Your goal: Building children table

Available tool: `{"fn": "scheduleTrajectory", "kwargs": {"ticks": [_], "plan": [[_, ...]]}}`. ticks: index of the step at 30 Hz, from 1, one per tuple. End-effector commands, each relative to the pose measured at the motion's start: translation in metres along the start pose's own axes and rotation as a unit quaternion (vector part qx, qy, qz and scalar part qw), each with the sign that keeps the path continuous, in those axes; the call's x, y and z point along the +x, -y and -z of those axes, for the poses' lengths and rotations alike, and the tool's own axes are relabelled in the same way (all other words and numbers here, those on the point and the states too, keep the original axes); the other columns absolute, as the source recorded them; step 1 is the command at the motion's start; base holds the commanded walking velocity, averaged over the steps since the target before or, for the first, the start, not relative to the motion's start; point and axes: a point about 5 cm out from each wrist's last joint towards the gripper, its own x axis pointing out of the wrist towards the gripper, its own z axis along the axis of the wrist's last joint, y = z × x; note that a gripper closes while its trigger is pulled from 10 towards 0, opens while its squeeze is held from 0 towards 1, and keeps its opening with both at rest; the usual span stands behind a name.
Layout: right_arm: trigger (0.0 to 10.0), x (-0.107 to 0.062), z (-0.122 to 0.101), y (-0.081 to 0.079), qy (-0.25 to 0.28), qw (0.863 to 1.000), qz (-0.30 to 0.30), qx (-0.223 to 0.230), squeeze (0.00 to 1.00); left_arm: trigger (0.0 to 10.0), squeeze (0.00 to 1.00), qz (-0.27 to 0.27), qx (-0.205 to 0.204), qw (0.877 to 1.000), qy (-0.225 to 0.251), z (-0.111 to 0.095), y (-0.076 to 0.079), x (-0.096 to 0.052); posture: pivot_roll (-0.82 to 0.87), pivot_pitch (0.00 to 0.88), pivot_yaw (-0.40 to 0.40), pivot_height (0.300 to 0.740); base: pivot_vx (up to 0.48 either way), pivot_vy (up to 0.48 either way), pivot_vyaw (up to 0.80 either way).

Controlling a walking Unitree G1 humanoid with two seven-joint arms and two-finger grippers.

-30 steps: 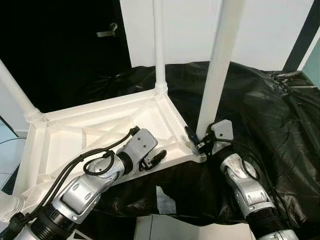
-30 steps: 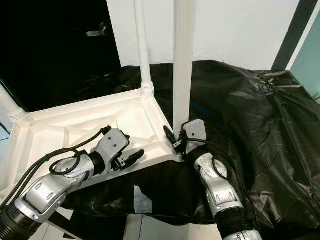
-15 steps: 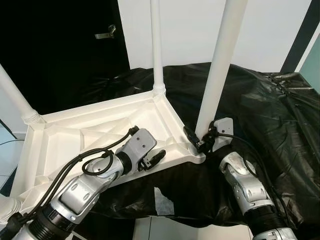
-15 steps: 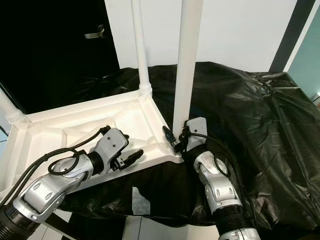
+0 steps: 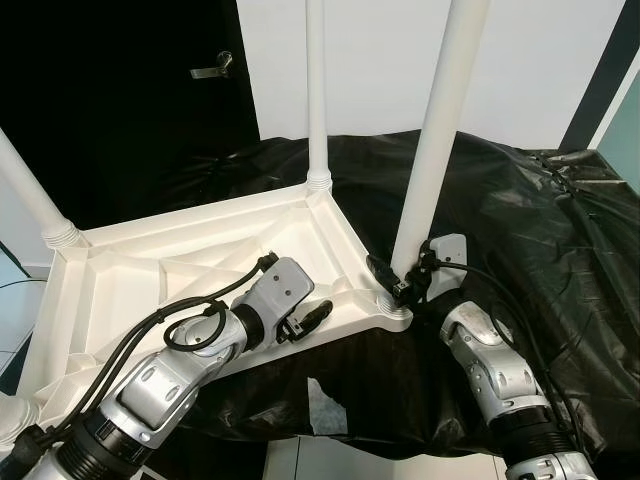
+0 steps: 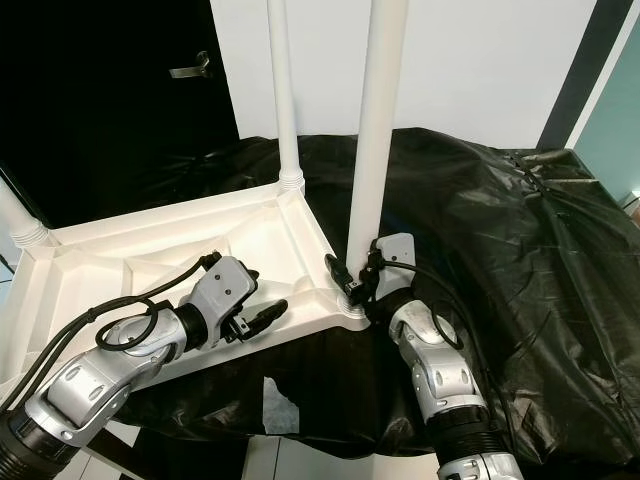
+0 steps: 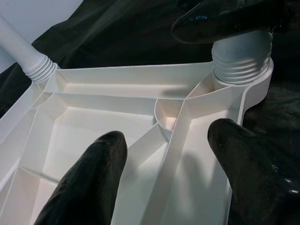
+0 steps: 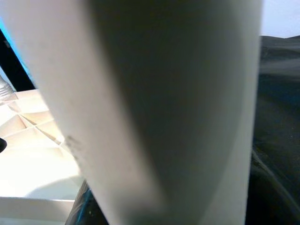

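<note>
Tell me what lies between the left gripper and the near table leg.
In the left eye view, white ribbed tabletop and the right gripper's fingers separate the left gripper from the leg.

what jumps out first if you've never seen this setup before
An upturned white table top lies on black sheeting, its white legs pointing straight up. The right gripper is closed on the base of the nearest leg, at the corner closest to the robot. The left gripper rests open over the ribbed underside near the front edge.

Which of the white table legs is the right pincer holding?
The near-corner leg, the thickest-looking one closest to the camera; the right pincer grips its base.
</note>
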Motion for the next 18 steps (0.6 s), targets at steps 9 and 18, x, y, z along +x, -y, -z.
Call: {"fn": "scheduleTrajectory", "kwargs": {"ticks": [9, 18], "plan": [[10.0, -0.007, 0.026, -0.023, -0.021, 0.982, 0.187, 0.015, 0.00, 10.0, 0.00, 0.091, 0.008, 0.996, 0.001, -0.003, 0.008, -0.002, 0.08, 0.000, 0.047, 0.740, 0.000, 0.000, 0.00], [10.0, -0.010, 0.020, -0.020, 0.007, 0.987, 0.160, 0.021, 0.44, 10.0, 0.00, 0.093, 0.010, 0.996, 0.003, -0.004, 0.009, 0.001, 0.08, 0.000, 0.045, 0.740, 0.000, 0.000, 0.00]]}}
